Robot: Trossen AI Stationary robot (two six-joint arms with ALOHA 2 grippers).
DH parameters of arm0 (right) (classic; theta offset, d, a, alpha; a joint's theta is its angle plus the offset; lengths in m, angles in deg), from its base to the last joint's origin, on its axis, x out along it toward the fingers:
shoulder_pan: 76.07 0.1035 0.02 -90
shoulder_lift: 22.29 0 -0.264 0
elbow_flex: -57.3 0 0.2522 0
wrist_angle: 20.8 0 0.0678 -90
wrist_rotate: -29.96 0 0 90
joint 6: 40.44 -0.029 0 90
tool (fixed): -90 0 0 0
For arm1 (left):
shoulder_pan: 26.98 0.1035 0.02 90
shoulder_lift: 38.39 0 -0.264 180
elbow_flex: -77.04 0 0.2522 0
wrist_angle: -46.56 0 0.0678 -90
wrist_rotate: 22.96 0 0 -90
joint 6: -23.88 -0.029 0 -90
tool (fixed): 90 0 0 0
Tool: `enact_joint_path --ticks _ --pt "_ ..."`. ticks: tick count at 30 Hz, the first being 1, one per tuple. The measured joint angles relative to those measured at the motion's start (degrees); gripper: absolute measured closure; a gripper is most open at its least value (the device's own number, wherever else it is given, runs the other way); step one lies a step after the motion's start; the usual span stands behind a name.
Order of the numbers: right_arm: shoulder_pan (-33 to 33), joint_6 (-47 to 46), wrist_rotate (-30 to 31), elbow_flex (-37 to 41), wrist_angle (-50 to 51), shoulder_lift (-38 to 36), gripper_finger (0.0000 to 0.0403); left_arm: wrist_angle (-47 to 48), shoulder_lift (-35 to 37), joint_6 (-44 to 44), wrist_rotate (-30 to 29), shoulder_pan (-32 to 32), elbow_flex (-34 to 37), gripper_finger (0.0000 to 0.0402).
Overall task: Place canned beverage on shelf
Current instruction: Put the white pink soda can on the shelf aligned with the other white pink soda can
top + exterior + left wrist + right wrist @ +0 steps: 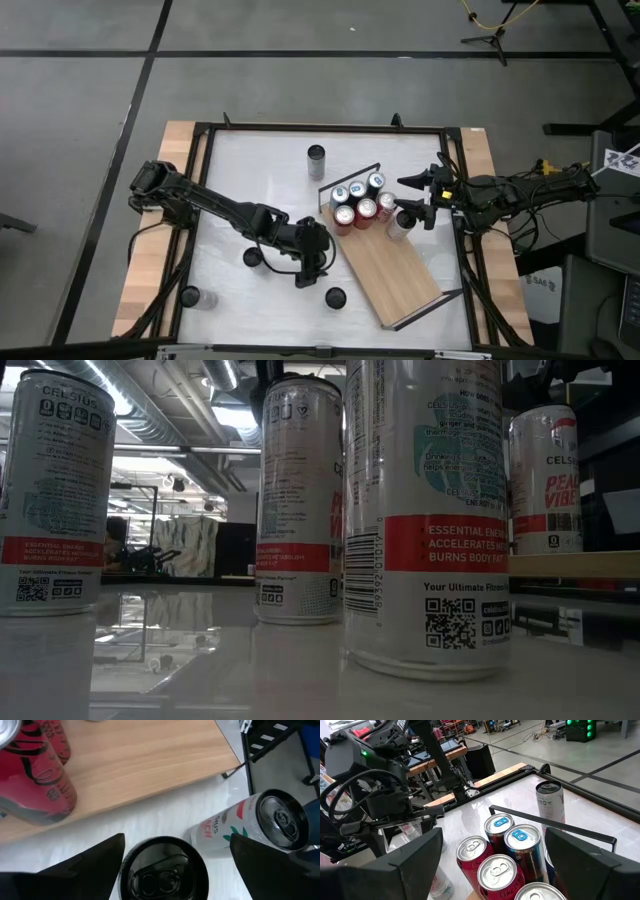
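Note:
The light-wood shelf lies slantwise on the white table, with a black wire rail at its far end. Several red and blue cans stand upright on that far end. My left gripper is open, just left of the shelf's long edge. In the left wrist view its fingers stand on either side of a black-topped can that stands upright on the table. A white can stands close beside it. My right gripper is open and empty at the shelf's far right, looking over the cans.
A silver can stands at the table's far middle. A dark-topped can stands left of my left gripper, and another can stands at the near left. A black frame rims the table. The shelf's near half is bare wood.

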Motion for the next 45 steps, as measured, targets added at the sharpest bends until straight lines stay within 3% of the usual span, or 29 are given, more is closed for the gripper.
enact_joint_path --ticks 25,35,45 --pt "-0.02 0.02 -1.31 -0.02 0.00 -0.02 0.0061 -0.57 0.00 3.64 -2.23 -0.68 -0.02 0.0049" --pt "-0.01 0.02 -1.53 0.00 -0.02 0.00 0.0061 3.33 0.00 13.68 -5.55 -1.44 -0.02 0.0049" --pt "0.00 0.01 -1.53 -0.01 -0.02 0.00 0.0061 4.03 -0.02 14.04 -8.51 -4.02 -0.02 0.0049"
